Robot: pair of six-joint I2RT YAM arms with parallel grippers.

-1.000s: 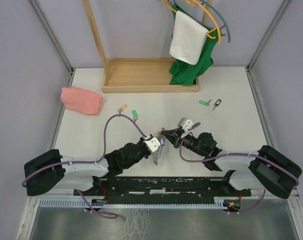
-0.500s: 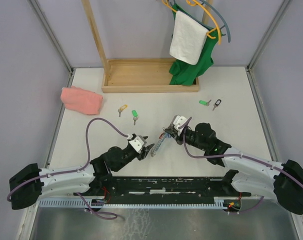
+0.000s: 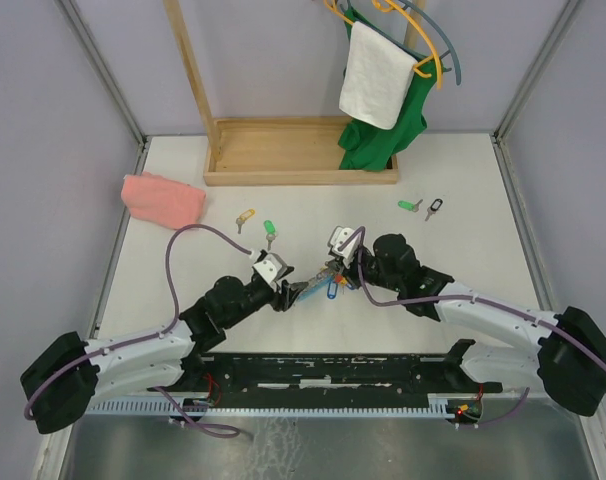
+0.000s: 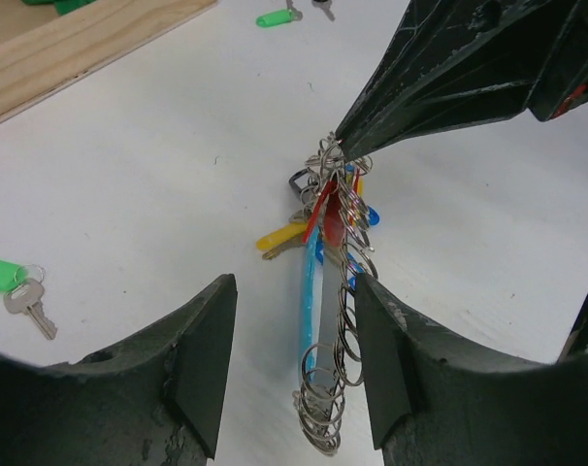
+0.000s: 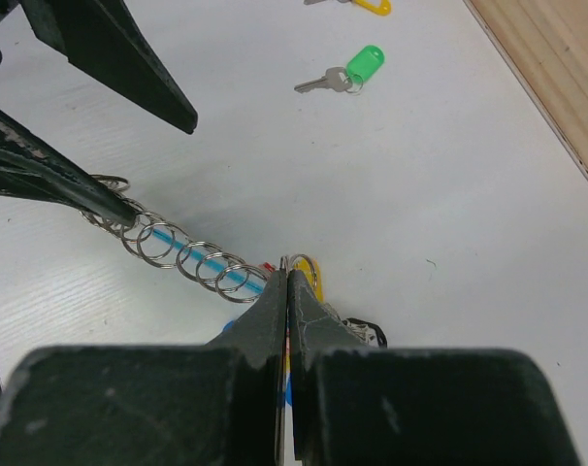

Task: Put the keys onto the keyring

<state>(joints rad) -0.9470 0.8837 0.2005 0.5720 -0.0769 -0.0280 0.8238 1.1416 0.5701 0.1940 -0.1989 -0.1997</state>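
The keyring [image 4: 335,291], a coil of metal rings along a light-blue piece with red, yellow and blue tags, hangs over the table centre [image 3: 321,290]. My right gripper [image 5: 287,279] is shut on a ring at the bunch's top [image 3: 332,270]. My left gripper [image 4: 294,301] is open, and the coil's lower end hangs between its fingers [image 4: 381,359], close to the right one [image 3: 295,291]. Loose keys lie on the table: a green-tagged key [image 3: 269,230] [image 5: 350,74], a yellow-tagged key [image 3: 245,216], and a second green-tagged key [image 3: 410,205] beside a dark one [image 3: 435,208].
A pink cloth [image 3: 163,200] lies at the far left. A wooden stand's base [image 3: 301,150] runs along the back. A green garment [image 3: 378,130] and a white towel [image 3: 375,75] hang from hangers above the back right.
My left gripper has opened and let go of the coil. My right gripper has stayed shut on the keyring.
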